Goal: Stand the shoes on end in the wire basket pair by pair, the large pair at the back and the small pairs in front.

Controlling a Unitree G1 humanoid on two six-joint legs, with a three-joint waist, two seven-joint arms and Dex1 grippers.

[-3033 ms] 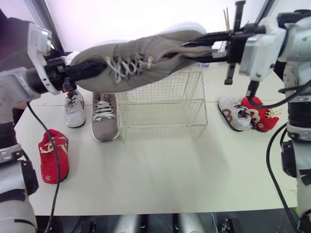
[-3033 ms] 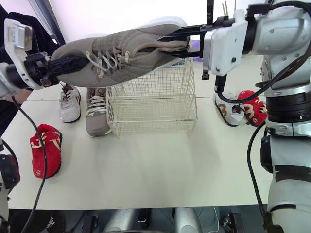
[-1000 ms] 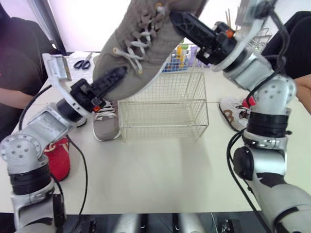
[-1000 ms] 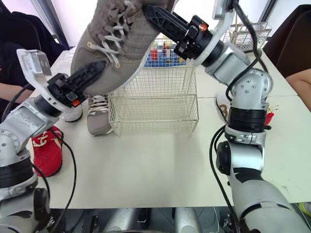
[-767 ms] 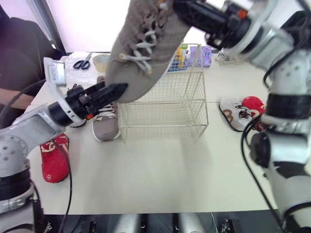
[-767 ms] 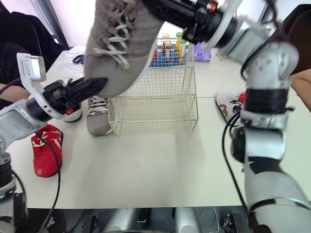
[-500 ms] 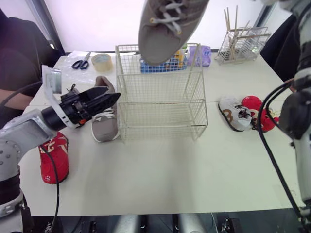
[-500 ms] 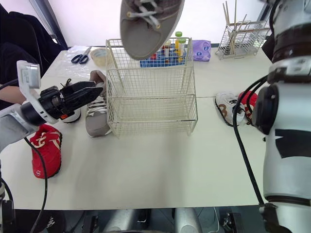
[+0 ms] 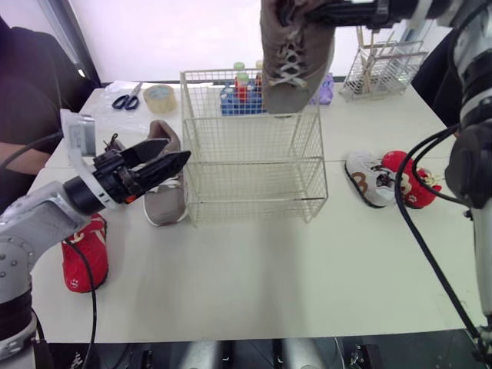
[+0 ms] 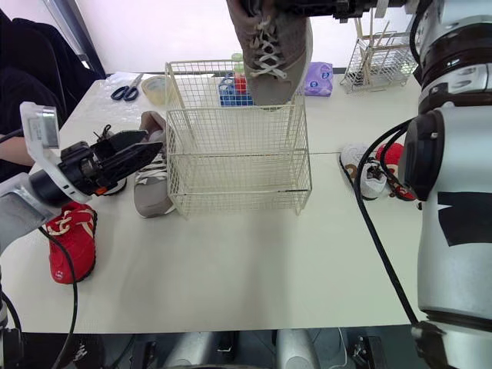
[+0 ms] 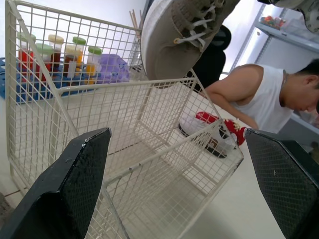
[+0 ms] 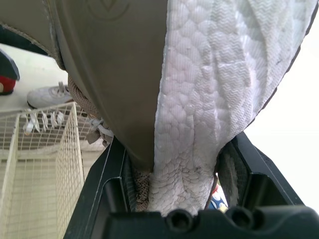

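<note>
- Spreading the left gripper (image 9: 171, 154) wide beside the wire basket (image 9: 254, 161), partly masking a second shoe (image 9: 165, 204) lying behind.
- Pinching the large taupe shoe (image 9: 296, 54) in the right gripper (image 12: 177, 142), dangling it toe-down above the basket's right side, heel cut off.

The left arm (image 9: 42, 211) reaches in low from the near left, its forearm pointing right. The left gripper (image 9: 178, 150) is level, its two black fingers (image 11: 75, 184) spread wide apart. The right arm (image 9: 475, 84) stands high at the far right, its wrist turned leftward, and the right gripper (image 9: 319, 11) is clamped on the grey shoe (image 9: 296, 61), one finger on each side.
</note>
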